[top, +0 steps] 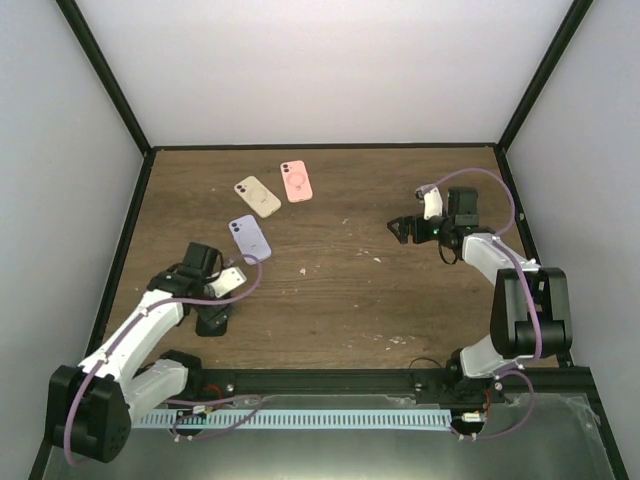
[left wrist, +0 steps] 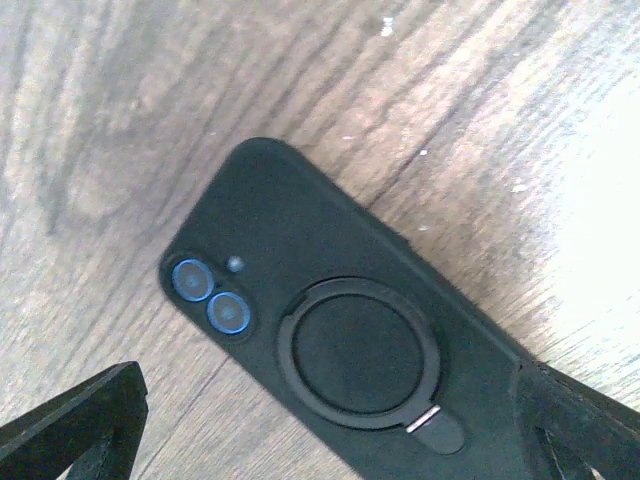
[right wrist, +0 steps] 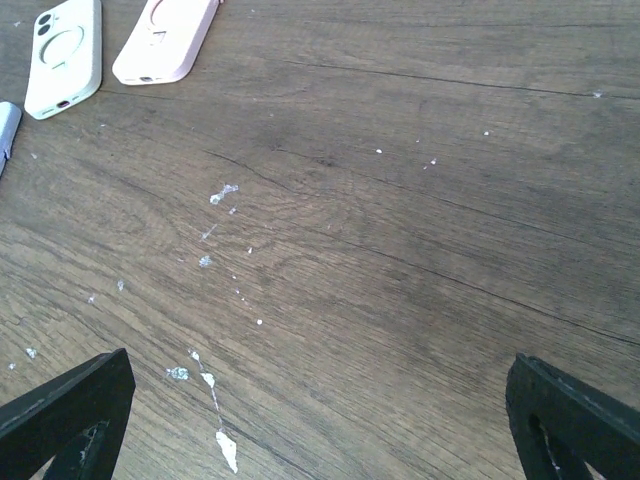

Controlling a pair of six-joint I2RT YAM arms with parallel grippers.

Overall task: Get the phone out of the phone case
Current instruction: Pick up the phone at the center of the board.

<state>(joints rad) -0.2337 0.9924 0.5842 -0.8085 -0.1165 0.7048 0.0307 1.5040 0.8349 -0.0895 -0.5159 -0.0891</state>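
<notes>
The left gripper [left wrist: 328, 400] hangs with its two dark fingers spread wide and empty, one fingertip at each lower corner of the left wrist view. Directly beneath lies the black cased phone [left wrist: 300, 230], a flat rectangular handset in a matte black soft case, face down on the brown wood-grain tabletop [left wrist: 110, 90]. A round black ring stand [left wrist: 358, 352] sits on the middle of its back and two blue-tinted camera lenses [left wrist: 210, 297] near its upper left corner. Its long axis runs diagonally from the lens end at upper left down to lower right, where it passes out of view close by the right-hand fingertip; whether they touch cannot be told. The phone therefore lies askew to the line between the fingers, so a clean grip probably calls for a turn of the wrist first. The phone is not yet out of its case. Seen from overhead, a lilac cased phone [top: 248, 238], a cream cased phone [top: 257, 196] and a pink cased phone [top: 296, 181] lie further back on the table. The right gripper [top: 405, 228], also spread wide and empty, hovers over bare wood well apart on the right side, so the left arm is much the nearer
</notes>
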